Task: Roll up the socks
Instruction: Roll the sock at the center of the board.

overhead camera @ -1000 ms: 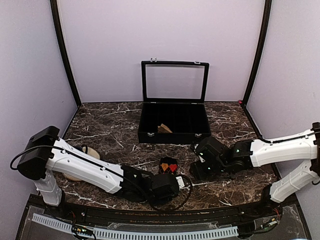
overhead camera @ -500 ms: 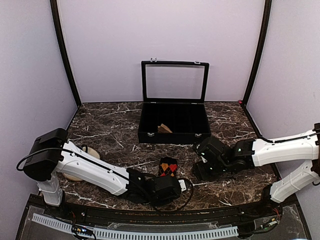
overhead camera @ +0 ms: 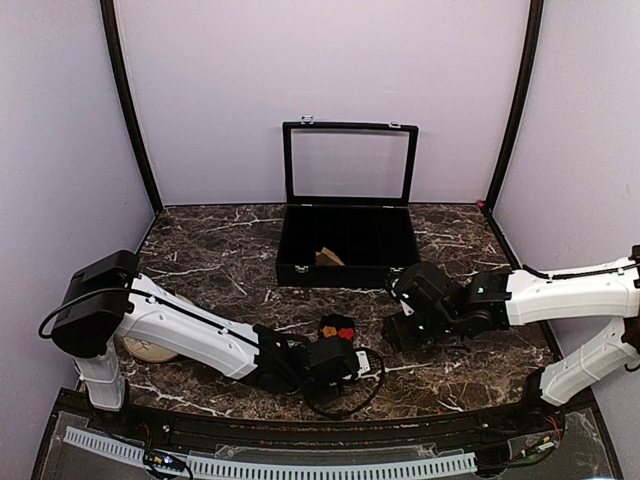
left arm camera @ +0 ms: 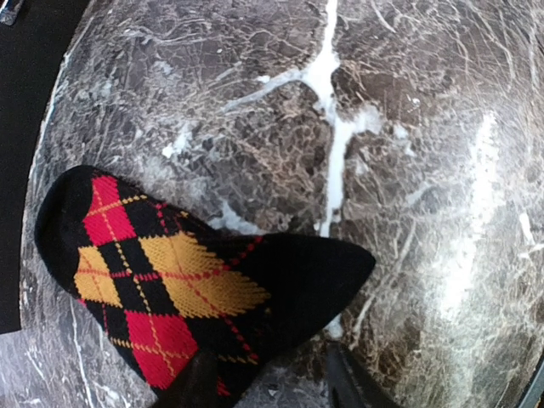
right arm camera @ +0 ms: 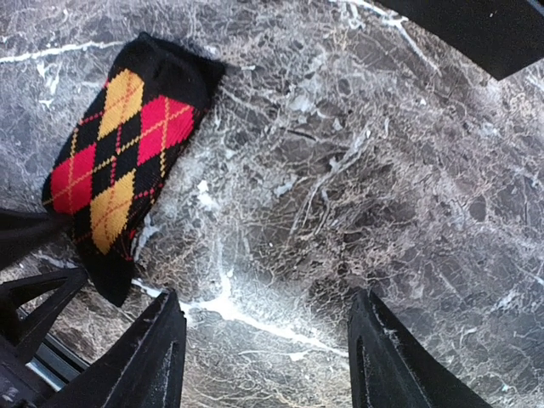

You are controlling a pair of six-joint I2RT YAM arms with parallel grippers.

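Note:
The argyle sock [overhead camera: 337, 329] lies flat on the marble table in front of the case, its red, orange and black diamonds clear in the left wrist view [left arm camera: 161, 280] and the right wrist view [right arm camera: 127, 153]. My left gripper [overhead camera: 338, 346] is low at the sock's near end. Its jaws [left arm camera: 268, 393] stand apart with the sock's black edge between them; one finger [left arm camera: 194, 384] overlaps the fabric, the other is off it. My right gripper [overhead camera: 393, 330] is open over bare marble [right arm camera: 263, 357], to the right of the sock. A tan sock [overhead camera: 327, 257] sits in the case.
The black compartment case [overhead camera: 347, 262] stands open behind the sock, lid upright. A tan round thing [overhead camera: 150, 348] lies under the left arm at the near left. The table's front rail [overhead camera: 300, 425] is close in front of the left gripper.
My left gripper has settled lower at the sock's near end and its jaws have narrowed a little. The right gripper has drawn slightly back toward the case, still open.

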